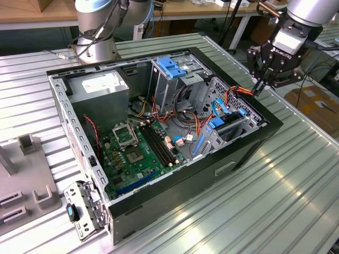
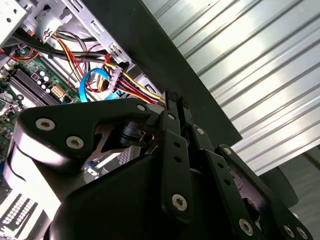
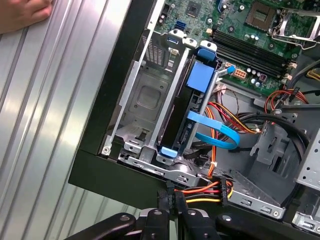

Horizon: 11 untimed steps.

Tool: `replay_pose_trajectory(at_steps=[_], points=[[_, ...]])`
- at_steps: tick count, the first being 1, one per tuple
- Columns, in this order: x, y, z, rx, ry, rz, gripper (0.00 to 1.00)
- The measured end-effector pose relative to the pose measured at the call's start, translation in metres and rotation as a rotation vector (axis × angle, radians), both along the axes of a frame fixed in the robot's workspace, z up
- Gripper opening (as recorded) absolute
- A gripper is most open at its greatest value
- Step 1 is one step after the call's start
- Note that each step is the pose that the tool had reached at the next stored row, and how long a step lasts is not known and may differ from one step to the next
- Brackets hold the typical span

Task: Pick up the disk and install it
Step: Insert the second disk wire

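Scene: an open black computer case (image 1: 175, 153) lies on a ribbed metal surface (image 1: 296, 180), its green motherboard (image 1: 140, 153) exposed at the centre of the exterior view.
Gripper: the black gripper (image 1: 259, 87) hangs at the upper right of the exterior view, just above the case's right-hand rim.
Fingers: nearly closed, the tips (image 3: 172, 200) side by side with wires held between them, at the bottom centre of the first wrist view; in the second wrist view they (image 2: 175, 107) meet at the case edge, holding a bundle of red, yellow and black wires (image 2: 135, 85).
Disk: the disk (image 3: 192, 107), with blue rails, sits on edge in the metal drive cage (image 3: 145, 107) at the centre of the first wrist view, apart from the fingers; in the exterior view it (image 1: 225, 127) lies right of centre.
Cable: a flat blue cable (image 3: 215, 132) loops beside the disk.
Power supply: grey box (image 1: 100, 90) at the upper left of the exterior view.
Hand: a person's hand (image 3: 22, 12) rests on the surface at the upper left of the first wrist view.
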State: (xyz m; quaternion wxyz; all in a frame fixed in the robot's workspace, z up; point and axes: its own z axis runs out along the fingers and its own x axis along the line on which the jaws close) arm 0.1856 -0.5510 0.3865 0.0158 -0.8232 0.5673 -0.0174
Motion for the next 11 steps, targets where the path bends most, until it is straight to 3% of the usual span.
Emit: replay_pose_trajectory(at_steps=[8,11], points=[[-0.0003,0.0000,0.0000,0.0000,0.0000,-0.011,0.16],[-0.0006,0.0000,0.0000,0.0000,0.0000,-0.065,0.16]])
